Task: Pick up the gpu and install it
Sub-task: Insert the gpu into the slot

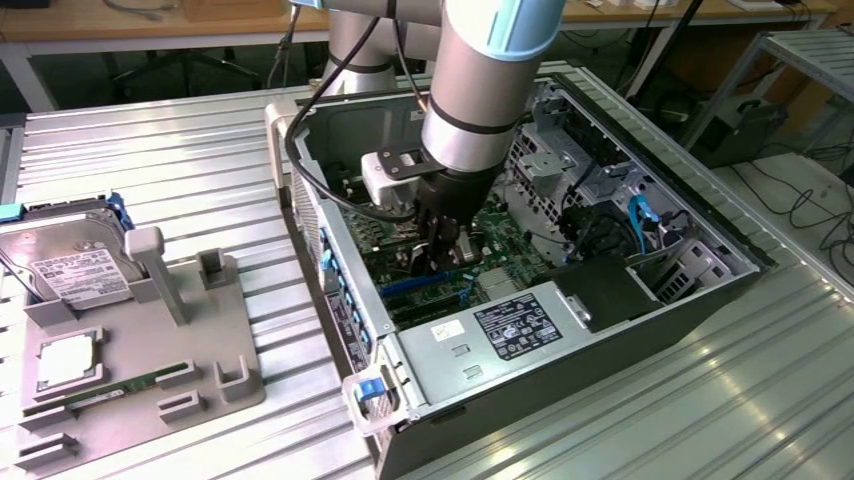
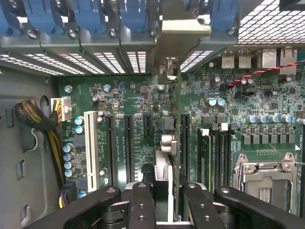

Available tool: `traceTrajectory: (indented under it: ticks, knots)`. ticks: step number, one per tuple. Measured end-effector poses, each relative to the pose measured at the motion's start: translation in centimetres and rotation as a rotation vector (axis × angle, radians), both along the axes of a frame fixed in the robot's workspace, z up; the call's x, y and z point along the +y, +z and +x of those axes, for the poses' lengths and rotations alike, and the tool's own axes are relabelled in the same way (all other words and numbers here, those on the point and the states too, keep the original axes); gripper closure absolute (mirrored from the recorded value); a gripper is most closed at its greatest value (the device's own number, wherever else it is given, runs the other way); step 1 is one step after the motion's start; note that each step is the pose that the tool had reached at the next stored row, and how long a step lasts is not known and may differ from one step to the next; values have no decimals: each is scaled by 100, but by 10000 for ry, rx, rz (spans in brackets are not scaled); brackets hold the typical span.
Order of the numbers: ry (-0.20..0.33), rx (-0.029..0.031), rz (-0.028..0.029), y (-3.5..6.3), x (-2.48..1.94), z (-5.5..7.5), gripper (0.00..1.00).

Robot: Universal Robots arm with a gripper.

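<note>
My gripper point(image 1: 441, 248) reaches down into the open PC case point(image 1: 694, 290), just above the green motherboard point(image 2: 128, 95). In the wrist view its two black fingers point(image 2: 143, 205) are shut on the gpu point(image 2: 167, 143), a thin card seen edge-on. The card runs from the gripper point(image 2: 167, 193) to its pale silver bracket point(image 2: 183, 28) at the case's rear wall. It stands upright over the row of black expansion slots point(image 2: 128, 148), beside one long slot point(image 2: 184, 138). Whether its edge sits in a slot is hidden.
Blue slot clips point(image 2: 95, 14) line the rear wall. A CPU socket point(image 2: 264, 176) and a braided cable bundle point(image 2: 33, 117) flank the slots. The power supply point(image 1: 514, 325) fills the case's near corner. Outside, a grey fixture point(image 1: 200, 340) holds a hard drive point(image 1: 74, 265) and a RAM stick point(image 1: 114, 392).
</note>
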State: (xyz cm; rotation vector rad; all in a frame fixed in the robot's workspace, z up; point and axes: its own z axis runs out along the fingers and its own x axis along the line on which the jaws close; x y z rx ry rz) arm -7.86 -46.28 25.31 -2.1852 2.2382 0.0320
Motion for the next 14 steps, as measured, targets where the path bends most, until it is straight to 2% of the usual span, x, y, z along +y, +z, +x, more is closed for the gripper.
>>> traceTrajectory:
  ticks: [14]
  knots:
    - [28,0,19,-12,13,0,72]
